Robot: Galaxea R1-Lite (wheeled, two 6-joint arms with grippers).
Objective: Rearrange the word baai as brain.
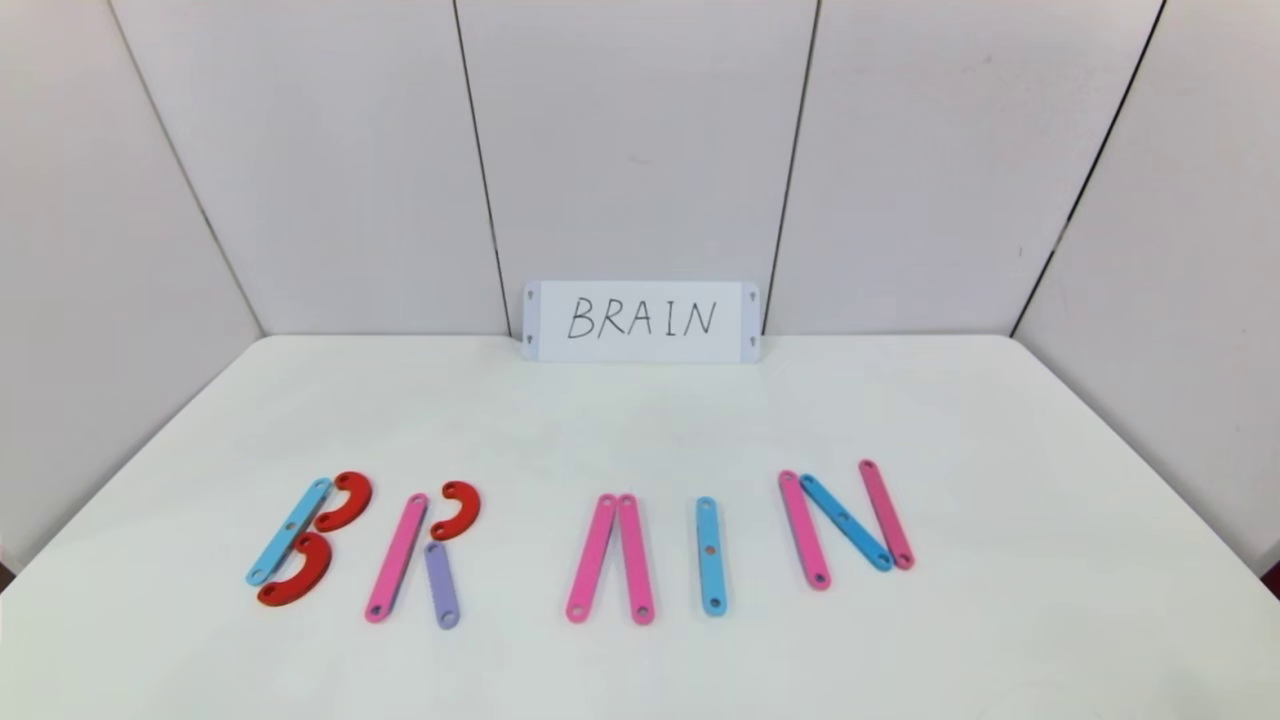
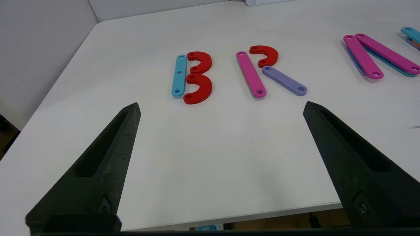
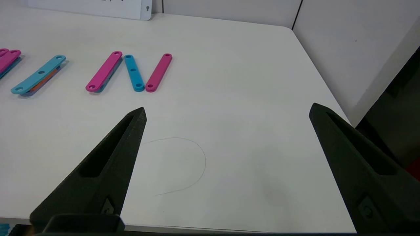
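A row of large strip letters lies on the white table (image 1: 640,420) and reads as brain. B (image 1: 300,540) is a blue strip with two red curves. R (image 1: 425,550) is a pink strip, a red curve and a purple strip. A (image 1: 612,560) is two pink strips leaning together, with no crossbar. I (image 1: 709,555) is a stack of strips, blue on top. N (image 1: 845,522) is pink, blue, pink. My left gripper (image 2: 220,105) hovers open over bare table in front of B (image 2: 193,77) and R (image 2: 259,70). My right gripper (image 3: 227,107) hovers open, near N (image 3: 131,70). Neither gripper shows in the head view.
A white card (image 1: 640,320) with handwritten BRAIN leans on the back wall. White panels close in the table at the back and both sides. A thin curved thread (image 3: 197,154) lies on the surface near the front edge (image 3: 197,227) below my right gripper.
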